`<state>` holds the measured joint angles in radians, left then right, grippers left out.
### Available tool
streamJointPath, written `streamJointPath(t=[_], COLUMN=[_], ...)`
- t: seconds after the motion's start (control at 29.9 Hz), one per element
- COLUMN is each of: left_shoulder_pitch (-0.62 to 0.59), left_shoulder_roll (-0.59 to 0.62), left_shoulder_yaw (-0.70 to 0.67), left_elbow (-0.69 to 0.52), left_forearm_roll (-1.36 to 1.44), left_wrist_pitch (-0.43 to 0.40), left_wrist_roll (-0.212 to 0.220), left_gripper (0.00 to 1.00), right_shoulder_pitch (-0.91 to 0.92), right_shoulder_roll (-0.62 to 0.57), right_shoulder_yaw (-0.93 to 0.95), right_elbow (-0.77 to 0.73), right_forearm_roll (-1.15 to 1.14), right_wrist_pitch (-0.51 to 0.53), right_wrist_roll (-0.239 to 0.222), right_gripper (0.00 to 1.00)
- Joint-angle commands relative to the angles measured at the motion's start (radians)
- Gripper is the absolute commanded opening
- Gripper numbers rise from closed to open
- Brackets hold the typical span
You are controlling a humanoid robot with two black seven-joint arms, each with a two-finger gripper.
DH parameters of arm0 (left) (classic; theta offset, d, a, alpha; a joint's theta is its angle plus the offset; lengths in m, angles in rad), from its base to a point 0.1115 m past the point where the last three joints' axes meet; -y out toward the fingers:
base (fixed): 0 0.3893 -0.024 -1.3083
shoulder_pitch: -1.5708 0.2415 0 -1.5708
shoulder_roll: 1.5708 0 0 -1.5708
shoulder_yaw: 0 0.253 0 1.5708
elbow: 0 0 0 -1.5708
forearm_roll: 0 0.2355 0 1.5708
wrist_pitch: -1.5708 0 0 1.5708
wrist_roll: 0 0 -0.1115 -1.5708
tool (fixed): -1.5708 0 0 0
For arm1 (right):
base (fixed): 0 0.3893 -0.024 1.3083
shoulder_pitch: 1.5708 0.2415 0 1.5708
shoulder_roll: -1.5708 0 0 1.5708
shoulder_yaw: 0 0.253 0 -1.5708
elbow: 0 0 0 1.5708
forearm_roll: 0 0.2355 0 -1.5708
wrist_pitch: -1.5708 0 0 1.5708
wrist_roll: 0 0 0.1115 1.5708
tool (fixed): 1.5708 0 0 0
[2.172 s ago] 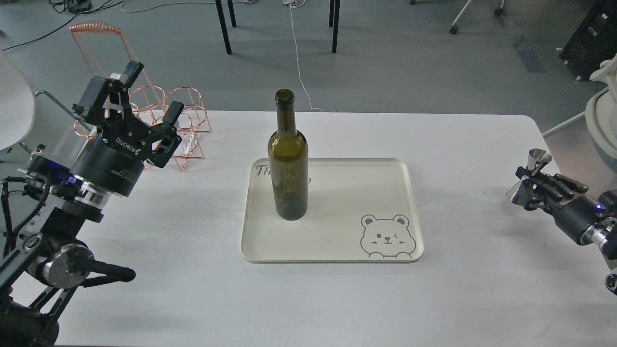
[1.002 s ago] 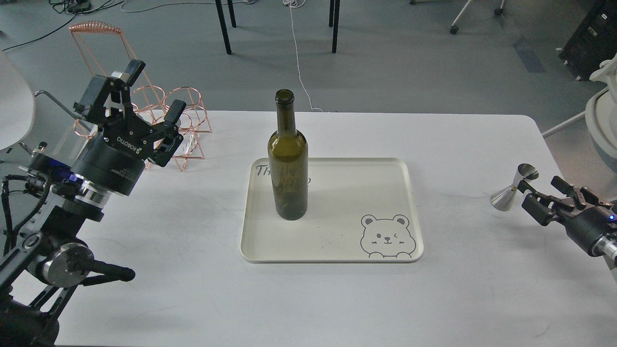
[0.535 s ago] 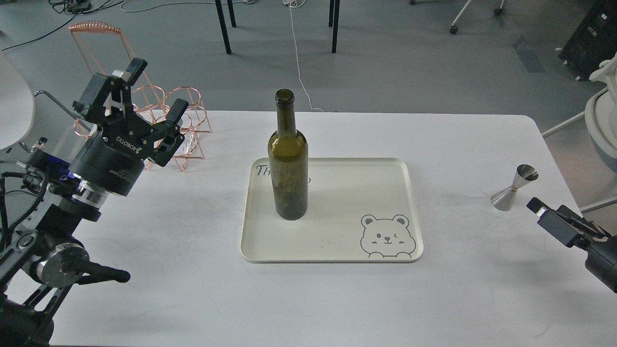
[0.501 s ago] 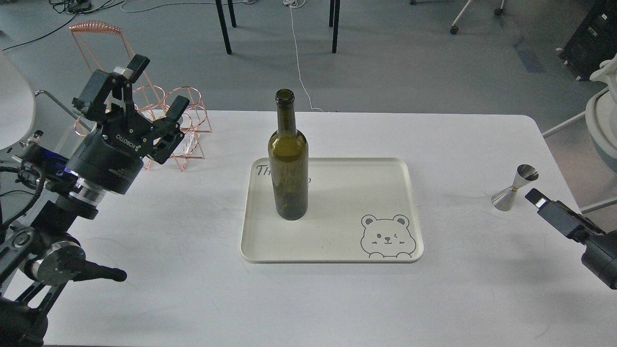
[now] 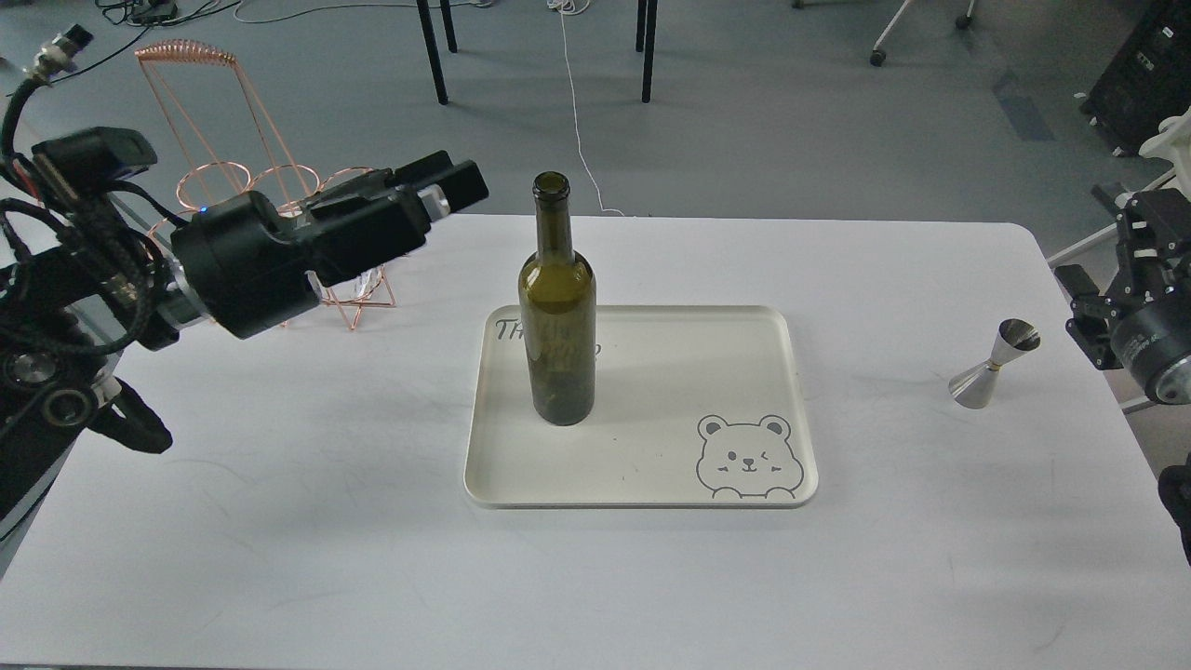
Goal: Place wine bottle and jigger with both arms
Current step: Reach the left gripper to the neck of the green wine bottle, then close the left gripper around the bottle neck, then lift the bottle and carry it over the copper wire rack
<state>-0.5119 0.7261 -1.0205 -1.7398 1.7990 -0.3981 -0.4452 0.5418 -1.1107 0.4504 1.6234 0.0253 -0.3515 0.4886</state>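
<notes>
The wine bottle [image 5: 556, 307] stands upright on the left part of a cream tray [image 5: 670, 372]. My left gripper [image 5: 451, 191] hangs above the table, left of the bottle's neck, and points right toward it with a gap between. I see it side-on, so its fingers cannot be told apart. The jigger [image 5: 992, 365] stands upright on the table, right of the tray and free. My right gripper [image 5: 1103, 247] is at the right edge, just right of the jigger and apart from it. It points to the back left, with fingers spread and nothing between them.
A copper wire rack [image 5: 237, 140] stands at the table's back left, behind my left arm. The tray has a bear drawing [image 5: 749, 456] at its front right corner. The white table [image 5: 595, 577] ends close to the right of the jigger.
My right gripper let go of the jigger on the table, drew back, then rose at the right edge. My left gripper swung from pointing to the back right to pointing right toward the bottle's neck.
</notes>
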Motion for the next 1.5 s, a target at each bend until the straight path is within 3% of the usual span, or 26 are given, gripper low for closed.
streamJointPath(t=[0.0, 0.17, 0.8, 0.87, 0.97, 1.07, 1.17, 1.47], left_shoulder_pitch=[-0.121, -0.18, -0.3, -0.3, -0.295, -0.29, -0.286, -0.339], left_shoulder_roll=[0.004, -0.028, -0.223, -0.228, -0.228, -0.228, -0.223, -0.166], left_shoulder_yaw=[0.131, 0.212, 0.298, 0.3, 0.301, 0.301, 0.301, 0.298], left_elbow=[0.055, 0.154, 0.342, 0.342, 0.342, 0.342, 0.342, 0.336], left_forearm_roll=[0.155, 0.209, 0.292, 0.292, 0.293, 0.293, 0.296, 0.296], left_wrist_pitch=[0.021, 0.065, 0.107, 0.108, 0.108, 0.119, 0.143, 0.186], left_wrist_roll=[-0.015, -0.017, -0.017, -0.017, -0.015, -0.012, -0.004, -0.001], left_gripper=[0.98, 0.98, 0.95, 0.87, 0.59, 0.44, 0.1, 0.06], right_shoulder_pitch=[0.003, 0.003, -0.003, -0.003, -0.005, -0.005, -0.005, -0.005], right_shoulder_roll=[0.009, 0.005, -0.004, -0.009, -0.014, -0.014, -0.012, -0.011], right_shoulder_yaw=[0.014, 0.016, 0.017, 0.017, 0.016, 0.016, 0.014, 0.016], right_elbow=[-0.002, -0.008, -0.008, -0.008, -0.008, -0.008, -0.007, -0.007], right_forearm_roll=[0.028, 0.028, 0.03, 0.03, 0.03, 0.031, 0.031, 0.031], right_wrist_pitch=[-0.004, -0.007, -0.02, -0.02, -0.02, -0.02, -0.02, -0.02], right_wrist_roll=[0.0, 0.0, 0.0, 0.0, 0.0, 0.0, 0.0, 0.0], right_gripper=[0.94, 0.94, 0.94, 0.94, 0.94, 0.94, 0.94, 0.94])
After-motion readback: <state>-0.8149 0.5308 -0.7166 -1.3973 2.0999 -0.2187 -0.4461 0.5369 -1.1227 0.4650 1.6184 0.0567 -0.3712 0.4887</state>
